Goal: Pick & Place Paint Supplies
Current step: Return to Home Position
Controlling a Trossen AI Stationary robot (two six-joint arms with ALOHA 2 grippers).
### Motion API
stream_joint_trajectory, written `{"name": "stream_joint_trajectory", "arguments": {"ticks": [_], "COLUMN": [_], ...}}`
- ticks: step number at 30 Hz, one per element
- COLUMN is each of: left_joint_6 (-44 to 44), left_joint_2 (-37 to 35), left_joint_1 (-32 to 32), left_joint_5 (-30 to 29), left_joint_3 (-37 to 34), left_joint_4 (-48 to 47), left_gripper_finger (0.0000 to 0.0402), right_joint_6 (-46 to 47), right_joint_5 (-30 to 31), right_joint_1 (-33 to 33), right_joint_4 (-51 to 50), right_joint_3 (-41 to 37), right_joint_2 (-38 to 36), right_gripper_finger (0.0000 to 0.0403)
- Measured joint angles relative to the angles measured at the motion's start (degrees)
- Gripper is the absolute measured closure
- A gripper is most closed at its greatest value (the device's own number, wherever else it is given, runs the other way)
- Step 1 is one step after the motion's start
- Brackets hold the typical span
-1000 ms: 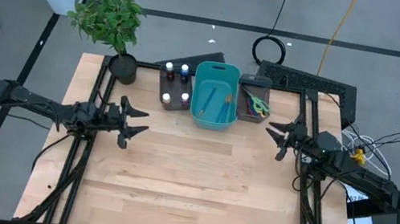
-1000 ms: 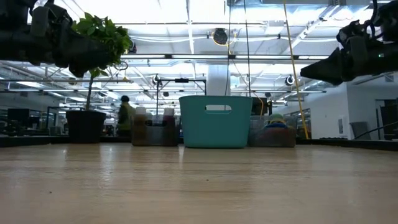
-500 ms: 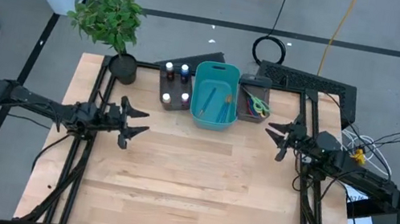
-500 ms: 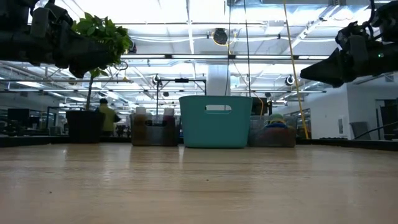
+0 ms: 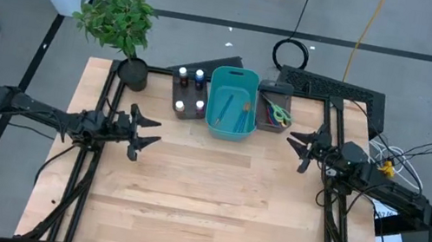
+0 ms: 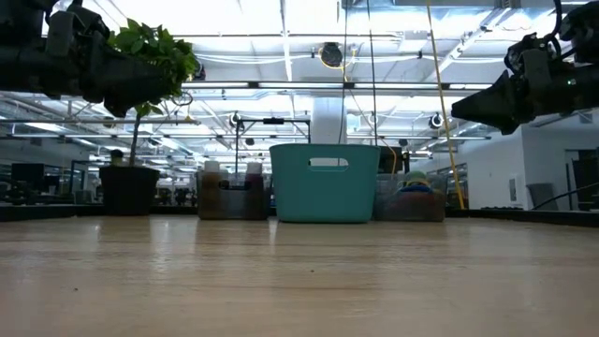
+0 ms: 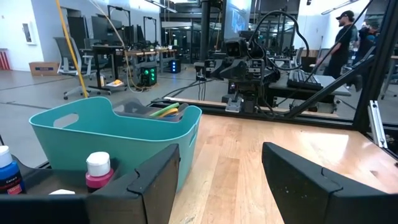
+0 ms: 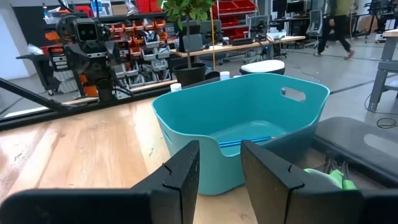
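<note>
Small bottles with white caps stand in a dark grey bin at the table's far edge. Two of them show in the left wrist view. To their right, a teal bin holds thin brushes with blue handles. Scissors with green and yellow handles lie in a second dark grey bin. My left gripper hovers open at the table's left, pointing level toward the bins. My right gripper hovers open at the right, near the scissors bin. Neither has anything between its fingers.
A potted plant stands at the far left corner, its pot beside the bottle bin. The wooden tabletop stretches bare from the bins to the near edge. Cables and a black frame lie behind the far right corner. People move in the room beyond.
Both arms hold their place and nothing on the table has moved. Far behind the table, a person walks toward the left of the low view.
</note>
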Motion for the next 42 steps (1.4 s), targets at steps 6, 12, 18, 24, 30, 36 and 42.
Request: {"name": "stream_joint_trajectory", "arguments": {"ticks": [6, 12, 18, 24, 30, 36, 42], "left_joint_6": [0.0, 0.0, 0.0, 0.0, 0.0, 0.0, 0.0], "left_joint_2": [0.0, 0.0, 0.0, 0.0, 0.0, 0.0, 0.0], "left_joint_1": [0.0, 0.0, 0.0, 0.0, 0.0, 0.0, 0.0], "left_joint_5": [0.0, 0.0, 0.0, 0.0, 0.0, 0.0, 0.0], "left_joint_3": [0.0, 0.0, 0.0, 0.0, 0.0, 0.0, 0.0], "left_joint_4": [0.0, 0.0, 0.0, 0.0, 0.0, 0.0, 0.0], "left_gripper_finger": [0.0165, 0.0165, 0.0165, 0.0165, 0.0165, 0.0165, 0.0165], "right_joint_6": [0.0, 0.0, 0.0, 0.0, 0.0, 0.0, 0.0], "right_joint_5": [0.0, 0.0, 0.0, 0.0, 0.0, 0.0, 0.0], "right_joint_1": [0.0, 0.0, 0.0, 0.0, 0.0, 0.0, 0.0], "right_joint_4": [0.1, 0.3, 0.3, 0.3, 0.3, 0.4, 0.4], "right_joint_3": [0.0, 0.0, 0.0, 0.0, 0.0, 0.0, 0.1], "right_joint_2": [0.0, 0.0, 0.0, 0.0, 0.0, 0.0, 0.0], "right_gripper_finger": [0.0291, 0.0295, 0.0294, 0.0295, 0.0295, 0.0297, 0.0293]}}
